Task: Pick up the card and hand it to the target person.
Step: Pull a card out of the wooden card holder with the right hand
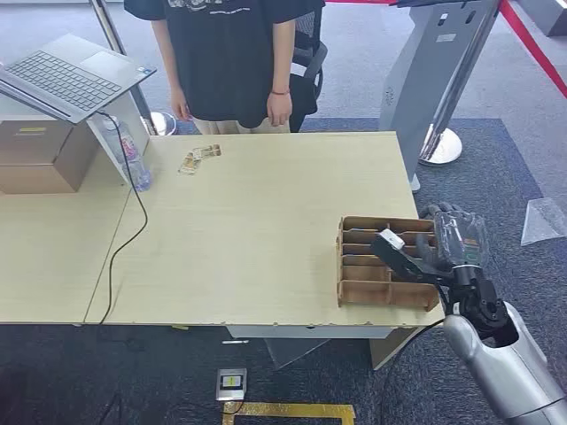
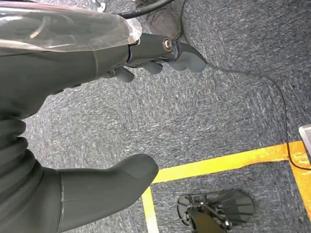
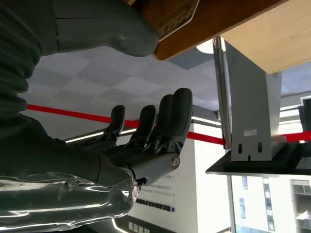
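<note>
A brown wooden slotted card box (image 1: 342, 266) stands at the table's near right corner. I cannot make out a card in its slots. My right hand (image 1: 446, 245) is at the box's right side, its thumb (image 1: 400, 257) reaching over the slots. In the right wrist view this hand (image 3: 146, 141) has its fingers (image 3: 172, 116) stretched out and apart, holding nothing, with the box's edge (image 3: 176, 17) beside the thumb (image 3: 106, 29). The person (image 1: 230, 62) stands behind the table's far edge, arms down. My left hand (image 2: 47, 92) hangs over the carpet, holding nothing.
Some small flat pieces (image 1: 198, 158) lie on the light wooden table (image 1: 254, 230) near the person. At the far left are a laptop (image 1: 66, 75), a cardboard box (image 1: 40, 155), a bottle (image 1: 134, 155) and a black cable (image 1: 124, 239). A grey stand (image 1: 434, 80) rises right of the table.
</note>
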You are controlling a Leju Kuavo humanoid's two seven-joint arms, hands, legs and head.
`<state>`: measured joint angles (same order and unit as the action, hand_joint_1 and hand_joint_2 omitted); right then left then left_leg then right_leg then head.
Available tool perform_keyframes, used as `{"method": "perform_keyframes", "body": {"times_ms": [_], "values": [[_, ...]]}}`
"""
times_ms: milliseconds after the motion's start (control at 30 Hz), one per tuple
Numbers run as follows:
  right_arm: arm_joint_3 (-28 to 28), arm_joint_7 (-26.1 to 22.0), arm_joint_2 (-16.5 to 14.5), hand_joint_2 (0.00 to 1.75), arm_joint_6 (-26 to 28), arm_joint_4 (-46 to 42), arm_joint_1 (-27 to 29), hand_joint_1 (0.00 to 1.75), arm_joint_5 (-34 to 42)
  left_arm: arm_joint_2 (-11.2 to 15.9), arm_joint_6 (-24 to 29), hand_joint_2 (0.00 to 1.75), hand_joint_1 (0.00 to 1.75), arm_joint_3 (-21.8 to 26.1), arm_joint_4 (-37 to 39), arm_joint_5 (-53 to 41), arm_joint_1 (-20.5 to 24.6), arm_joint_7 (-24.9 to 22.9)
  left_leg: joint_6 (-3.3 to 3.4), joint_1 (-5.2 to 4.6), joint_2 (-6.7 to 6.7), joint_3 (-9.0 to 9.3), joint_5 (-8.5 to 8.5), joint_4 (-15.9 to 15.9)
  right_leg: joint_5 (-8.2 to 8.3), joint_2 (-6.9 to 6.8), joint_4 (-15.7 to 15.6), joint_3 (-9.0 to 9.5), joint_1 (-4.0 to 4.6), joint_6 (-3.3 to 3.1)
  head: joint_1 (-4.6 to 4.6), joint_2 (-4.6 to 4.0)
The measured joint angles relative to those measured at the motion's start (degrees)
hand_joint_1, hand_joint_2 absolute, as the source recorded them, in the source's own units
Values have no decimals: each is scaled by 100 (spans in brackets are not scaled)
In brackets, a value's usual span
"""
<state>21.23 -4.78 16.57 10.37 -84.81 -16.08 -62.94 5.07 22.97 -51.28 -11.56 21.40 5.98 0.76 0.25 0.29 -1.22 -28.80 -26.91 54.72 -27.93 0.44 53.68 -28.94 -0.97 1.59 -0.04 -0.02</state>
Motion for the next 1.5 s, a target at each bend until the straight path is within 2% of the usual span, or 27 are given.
{"method": "perform_keyframes", "body": {"times_ms": [500,1100,1500], "values": [[90,-7,-87,175,33,359,-170,87,-43,0,0,175,0,-25,0,2,1,0,0,0,0,0,0,0,0,0,0,0,0,0,0,0],[118,-76,-135,175,32,677,-292,112,-32,0,0,175,0,-35,0,11,1,0,0,0,0,0,0,0,0,0,0,0,0,0,0,0],[131,-104,-138,175,32,858,-388,118,-32,0,0,175,0,-35,0,20,1,0,0,0,0,3,0,0,0,0,0,1,0,0,0,0]]}}
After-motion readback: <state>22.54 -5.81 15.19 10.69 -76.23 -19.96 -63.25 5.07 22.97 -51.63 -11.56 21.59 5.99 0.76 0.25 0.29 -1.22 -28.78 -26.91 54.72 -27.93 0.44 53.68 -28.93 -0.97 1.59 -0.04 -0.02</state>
